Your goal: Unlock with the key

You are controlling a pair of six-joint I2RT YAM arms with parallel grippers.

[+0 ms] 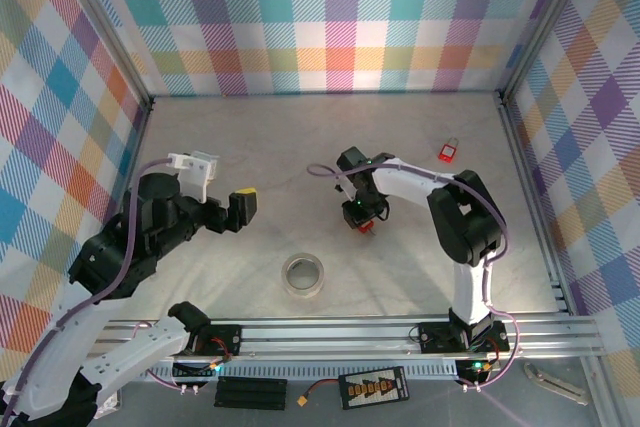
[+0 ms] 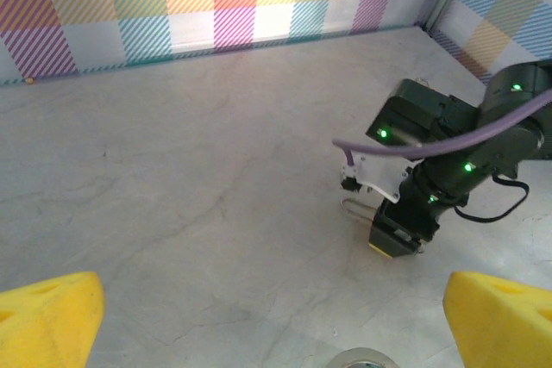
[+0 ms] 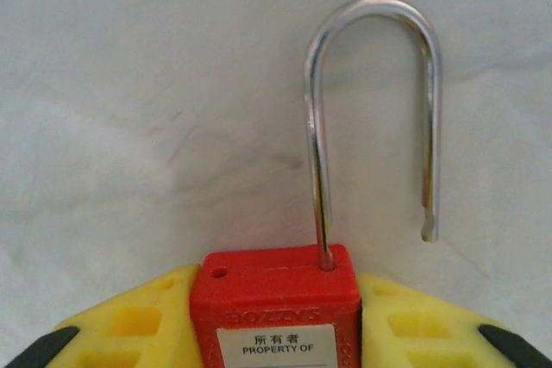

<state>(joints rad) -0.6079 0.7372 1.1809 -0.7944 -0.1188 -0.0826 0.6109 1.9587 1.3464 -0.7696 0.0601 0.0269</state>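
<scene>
- The padlock is found near the middle of the worktop, under the right gripper.
- The right gripper is seen clamped on the padlock: its yellow fingers are pressed against both sides of the red body.
- The shackle is seen raised. One leg is seated in the body. The other leg ends free in the air, clear of the body and off to one side.
- From this the padlock is judged to be already released, or at least not latched.
- Whether a key is seated in the padlock cannot be told, since the lower end of the body is cut off at the edge of the right wrist view.
- A small red item is noted lying well apart, toward the back right of the worktop. It is seen to be a second lock, not the key.
- The left gripper is held wide apart and empty above the worktop, left of the padlock and aimed toward it.
- A tape roll is noted near the front edge, and is judged to play no part in the task.
- If the free shackle leg is read correctly, the unlocking is judged done or nearly done. What is left is judged to be confirmation and release of the padlock.
</scene>
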